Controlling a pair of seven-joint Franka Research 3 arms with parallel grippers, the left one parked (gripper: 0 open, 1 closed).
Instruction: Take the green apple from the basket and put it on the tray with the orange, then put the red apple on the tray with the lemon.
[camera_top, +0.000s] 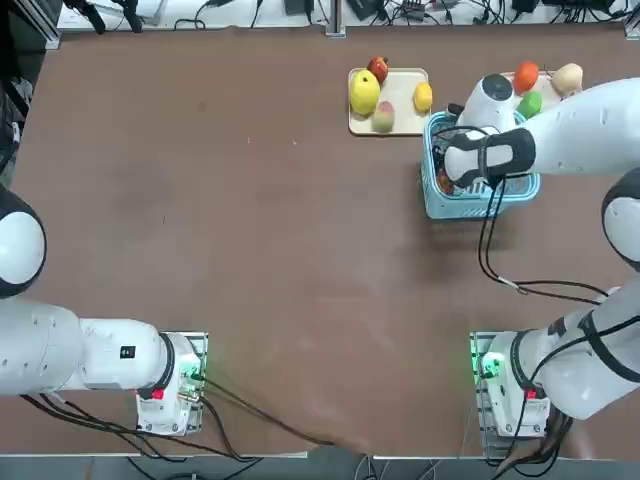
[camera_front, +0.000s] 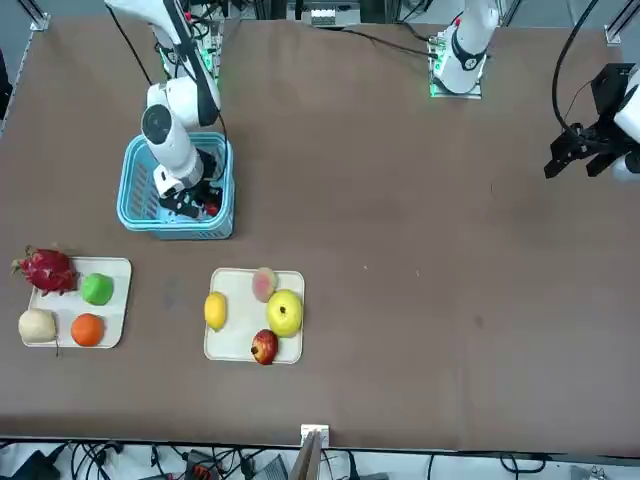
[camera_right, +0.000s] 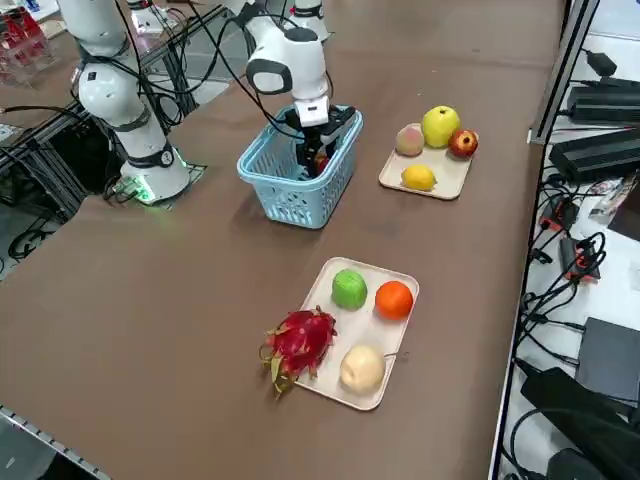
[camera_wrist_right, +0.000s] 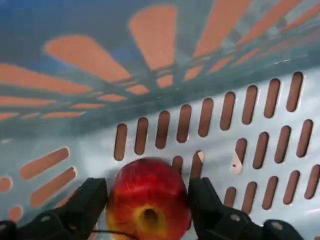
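The red apple (camera_wrist_right: 148, 202) lies on the floor of the light blue basket (camera_front: 175, 223) (camera_right: 290, 196). My right gripper (camera_wrist_right: 148, 187) (camera_right: 316, 150) reaches down inside the basket, open, with one finger at each side of the apple. The green apple (camera_front: 97, 289) (camera_right: 349, 288) rests on the tray with the orange (camera_front: 118, 272), beside the orange (camera_front: 87, 329) (camera_right: 394, 299). The tray with the lemon (camera_front: 240, 305) (camera_right: 447, 172) holds the lemon (camera_front: 215, 310) (camera_right: 418, 177).
A dragon fruit (camera_front: 45, 268) and a pale round fruit (camera_front: 37, 324) share the orange's tray. On the lemon's tray sit a big yellow fruit (camera_front: 285, 312), a peach-like fruit (camera_front: 264, 283) and a darker red apple (camera_front: 264, 347). Cables trail behind my arm.
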